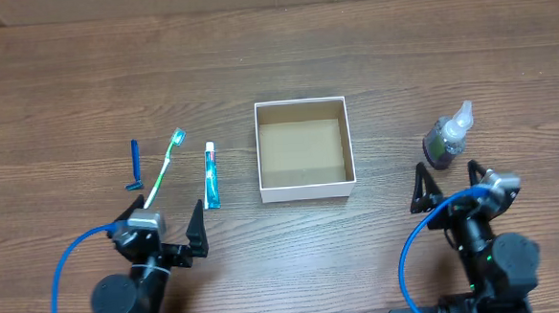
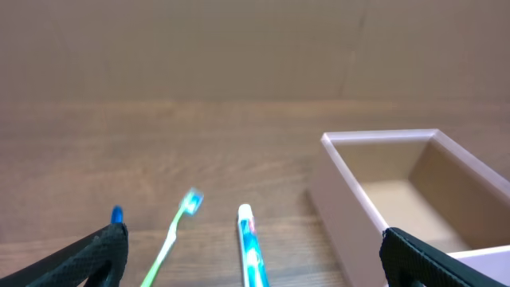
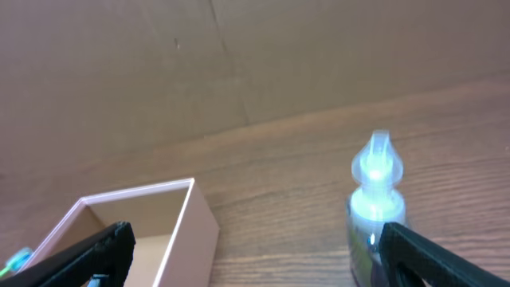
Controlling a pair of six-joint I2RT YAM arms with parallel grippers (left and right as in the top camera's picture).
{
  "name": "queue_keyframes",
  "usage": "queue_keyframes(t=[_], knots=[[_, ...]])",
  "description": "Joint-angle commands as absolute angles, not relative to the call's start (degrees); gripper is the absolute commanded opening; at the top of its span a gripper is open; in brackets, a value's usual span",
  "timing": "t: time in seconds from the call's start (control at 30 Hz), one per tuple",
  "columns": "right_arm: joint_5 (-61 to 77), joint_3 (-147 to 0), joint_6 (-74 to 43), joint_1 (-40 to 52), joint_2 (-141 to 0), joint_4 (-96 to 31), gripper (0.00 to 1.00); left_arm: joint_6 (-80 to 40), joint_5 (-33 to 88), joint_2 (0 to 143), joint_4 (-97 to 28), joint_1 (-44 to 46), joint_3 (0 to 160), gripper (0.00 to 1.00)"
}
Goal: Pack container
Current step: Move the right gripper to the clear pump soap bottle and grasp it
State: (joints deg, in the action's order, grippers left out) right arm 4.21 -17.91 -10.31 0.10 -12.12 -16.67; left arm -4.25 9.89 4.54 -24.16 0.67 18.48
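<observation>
Wood-grain brown table [image 1: 350, 38], plain cardboard wall behind. Mid-table sits the small square shallow cardboard box [image 1: 305, 192], white outside w/ brown inside, open side up, its bare floor showing. Just to its left lies a white-and-blue toothpaste tube [image 1: 211, 176], then a green toothbrush [image 1: 166, 165], then a blue razor [image 1: 135, 165], each apart from the next. To the box's right stands a clear pump bottle [image 1: 448, 139] w/ dark contents. The left gripper [image 1: 165, 212] hangs near the tube, fingers spread wide, holding nothing. The right gripper [image 1: 446, 181], just by the bottle, is likewise spread and holds nothing.
</observation>
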Motion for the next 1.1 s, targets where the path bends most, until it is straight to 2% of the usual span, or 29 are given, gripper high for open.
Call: queue_keyframes(t=[0.0,0.2,0.47,0.63,1.07], knots=[[2.6,-29.4,-10.5,0.3,-22.7,-18.0,1.00,-5.3,11.5,12.1,-29.2,0.8,30.0,1.00],[2.6,-53.6,-10.5,-0.9,-46.1,-33.3,1.00,-5.4,9.9,29.5,-40.2,0.8,45.9,1.00],[4.1,-84.9,-10.5,-10.9,-73.3,-61.3,1.00,-5.3,10.2,48.5,-55.6,0.8,62.4,1.00],[4.0,-87.8,-10.0,-13.2,-81.2,-64.7,1.00,-5.4,10.6,54.0,-60.0,0.8,65.6,1.00],[2.7,-86.2,-5.4,-12.2,-92.7,-67.2,1.00,-5.3,10.5,55.8,-59.5,0.8,65.6,1.00]])
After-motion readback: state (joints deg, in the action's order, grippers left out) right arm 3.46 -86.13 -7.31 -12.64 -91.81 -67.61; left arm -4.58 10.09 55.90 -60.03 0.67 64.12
